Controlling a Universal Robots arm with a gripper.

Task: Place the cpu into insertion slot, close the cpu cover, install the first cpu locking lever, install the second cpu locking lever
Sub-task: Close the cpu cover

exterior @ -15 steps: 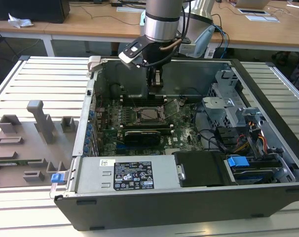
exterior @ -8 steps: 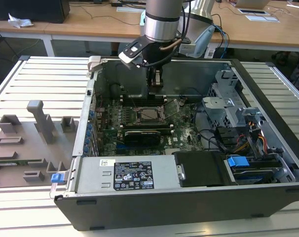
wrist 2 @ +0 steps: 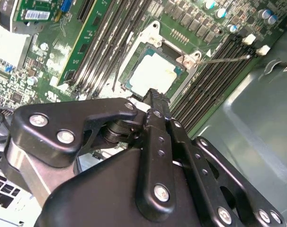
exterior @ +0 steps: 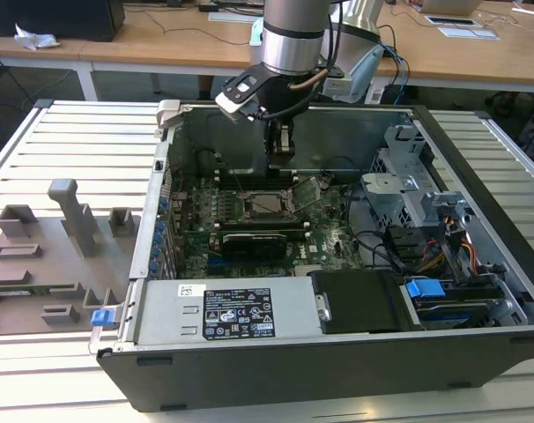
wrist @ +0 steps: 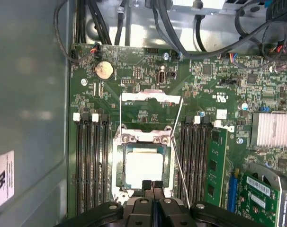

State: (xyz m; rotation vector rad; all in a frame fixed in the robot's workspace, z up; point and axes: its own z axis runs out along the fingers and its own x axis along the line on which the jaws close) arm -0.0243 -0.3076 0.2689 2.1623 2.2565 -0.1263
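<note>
The cpu (wrist: 143, 166) lies flat in the insertion slot (wrist: 118, 166), its pale metal face up; it also appears in the exterior view (exterior: 269, 204) and the second wrist view (wrist 2: 153, 73). The cpu cover (wrist: 150, 97) stands open, swung back from the slot toward the exterior view's right (exterior: 307, 189). A thin wire locking lever (wrist: 179, 156) runs unlatched along one side of the slot, and another (wrist: 121, 113) stands at the other side. My gripper (wrist: 152, 185) hovers just above the slot's edge, shut with nothing between its fingers (wrist 2: 155, 101). In the exterior view the gripper (exterior: 283, 145) hangs over the slot.
Black memory slots (wrist: 91, 161) flank the slot on both sides. The open case wall (exterior: 166, 176) and drive bays with cables (exterior: 426, 238) hem in the board. A power supply (exterior: 236, 308) sits at the front. Grey fixtures (exterior: 73, 211) stand on the table at the exterior view's left.
</note>
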